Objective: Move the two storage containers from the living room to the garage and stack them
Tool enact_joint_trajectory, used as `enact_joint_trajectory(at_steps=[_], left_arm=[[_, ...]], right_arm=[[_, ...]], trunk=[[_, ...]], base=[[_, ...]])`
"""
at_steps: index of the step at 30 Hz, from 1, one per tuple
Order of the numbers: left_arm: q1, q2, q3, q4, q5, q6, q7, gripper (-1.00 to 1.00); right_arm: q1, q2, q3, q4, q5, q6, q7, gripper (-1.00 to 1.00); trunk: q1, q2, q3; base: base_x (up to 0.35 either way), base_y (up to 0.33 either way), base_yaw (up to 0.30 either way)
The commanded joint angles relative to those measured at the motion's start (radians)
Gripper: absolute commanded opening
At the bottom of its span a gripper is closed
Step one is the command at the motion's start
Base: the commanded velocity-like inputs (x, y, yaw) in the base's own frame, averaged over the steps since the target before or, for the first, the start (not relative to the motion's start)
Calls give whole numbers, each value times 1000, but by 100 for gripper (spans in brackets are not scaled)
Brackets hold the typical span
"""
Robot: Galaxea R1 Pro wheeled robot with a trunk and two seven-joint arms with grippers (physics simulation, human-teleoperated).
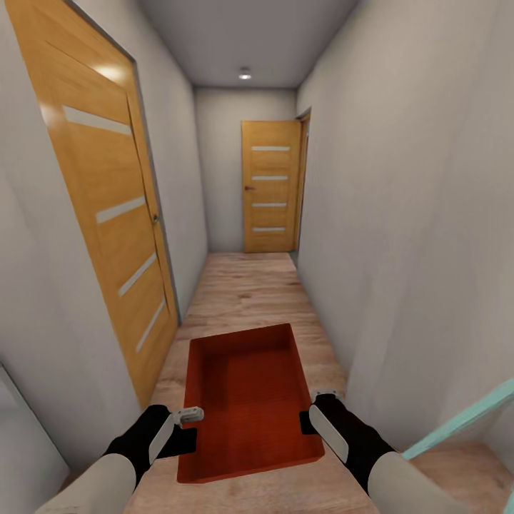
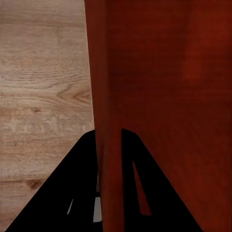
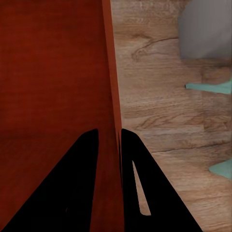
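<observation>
The storage container [image 1: 246,400], an orange-red rectangular bin with low straight walls, is carried level between the two arms, above the light wood plank floor [image 1: 246,289] of a narrow corridor. The left hand [image 1: 187,415] is clenched on the bin's left wall: in the left wrist view its dark fingers [image 2: 72,193] straddle the thin red wall, one outside and one inside. The right hand [image 1: 321,408] grips the opposite wall in the same manner, and in the right wrist view its fingers [image 3: 159,193] close on either side of the rim. The bin's interior is bare, and its long axis points down the corridor.

At the lower right of the head view a pale teal edge [image 1: 464,421] slants across the corner, just beside the right forearm; what it belongs to cannot be told. Teal pieces [image 3: 212,87] lie on the planks in the right wrist view as well, near a grey wall base [image 3: 205,29].

Plain grey-white walls press close on both sides. On the left wall, near the robot, stands a shut orange wooden door [image 1: 107,214] with pale horizontal strips and a small handle. The planks run unobstructed ahead to the corridor's end, where a second orange door [image 1: 270,187] of the same pattern stands against the right-hand corner. A round ceiling light [image 1: 245,73] glows above it.
</observation>
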Motion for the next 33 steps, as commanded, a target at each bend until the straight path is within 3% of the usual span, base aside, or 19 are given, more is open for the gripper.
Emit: enact_joint_trajectory(at_steps=[1,33], left_arm=[[-1,-4,9,-2,9,5,3,-100],[-1,-4,10,-2,9,5,2,-100]], right_arm=[[0,0,13,0,-19,3,-9,-100],[0,0,13,0,-19,3,-9,-100]], trunk=[[1,-1,-1],[1,-1,-1]], base=[[332,0,-1],[332,0,0]])
